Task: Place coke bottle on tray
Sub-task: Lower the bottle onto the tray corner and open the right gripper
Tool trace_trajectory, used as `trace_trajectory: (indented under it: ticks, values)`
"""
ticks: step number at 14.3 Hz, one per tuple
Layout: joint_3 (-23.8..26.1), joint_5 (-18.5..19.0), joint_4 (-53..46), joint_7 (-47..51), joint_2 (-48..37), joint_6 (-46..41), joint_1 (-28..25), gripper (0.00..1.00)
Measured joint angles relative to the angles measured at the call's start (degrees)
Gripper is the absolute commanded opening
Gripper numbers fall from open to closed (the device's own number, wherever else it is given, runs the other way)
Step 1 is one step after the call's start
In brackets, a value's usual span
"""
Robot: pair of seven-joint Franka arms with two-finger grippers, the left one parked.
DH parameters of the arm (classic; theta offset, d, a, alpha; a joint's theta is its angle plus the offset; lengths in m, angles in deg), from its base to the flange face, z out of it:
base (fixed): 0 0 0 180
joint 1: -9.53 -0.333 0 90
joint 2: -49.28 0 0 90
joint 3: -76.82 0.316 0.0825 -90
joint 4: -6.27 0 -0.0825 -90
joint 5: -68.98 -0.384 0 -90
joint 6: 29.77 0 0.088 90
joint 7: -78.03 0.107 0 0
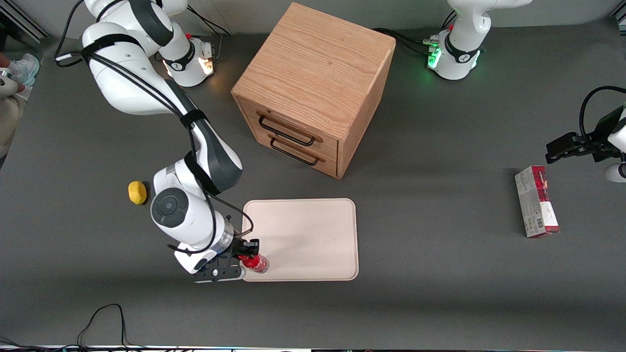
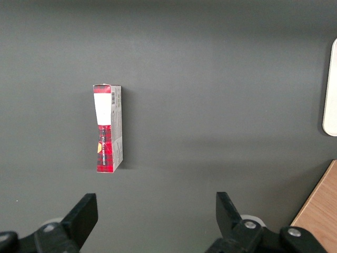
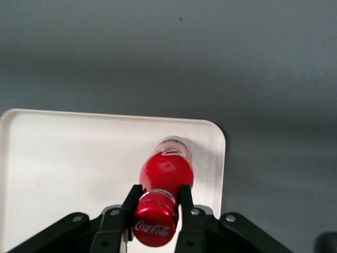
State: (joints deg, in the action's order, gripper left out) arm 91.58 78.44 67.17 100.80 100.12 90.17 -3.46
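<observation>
The small red coke bottle (image 1: 255, 262) with a red cap stands tilted over the tray's corner nearest the front camera at the working arm's end. In the right wrist view the coke bottle (image 3: 166, 174) has its clear base on or just above the tray (image 3: 79, 158). My gripper (image 1: 249, 254) is shut on the bottle's neck, just under the cap; the gripper (image 3: 158, 197) has one black finger on each side of it. The pale cream-pink tray (image 1: 313, 234) lies flat on the grey table, nearer the camera than the wooden cabinet.
A wooden drawer cabinet (image 1: 313, 88) stands farther from the camera than the tray. A yellow lemon-like object (image 1: 137, 192) lies beside the working arm. A red-and-grey carton (image 1: 536, 201) lies toward the parked arm's end; it also shows in the left wrist view (image 2: 108, 128).
</observation>
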Motion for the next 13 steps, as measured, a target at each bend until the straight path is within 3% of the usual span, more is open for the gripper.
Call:
trace_trajectory:
  ticks: [2,3,4,9,13]
  values:
    - [-0.6,0.0,0.5,-0.1,0.1,0.4,-0.1,0.03]
    - [-0.7,0.0,0.5,-0.1,0.1,0.4,-0.1,0.41]
    - [-0.8,0.0,0.5,-0.1,0.1,0.4,-0.1,0.99]
    - [-0.9,4.2,0.6,1.9,0.0,1.0,-0.6,1.0]
    - [-1.1,4.5,1.1,2.5,-2.6,1.0,-1.4,1.0]
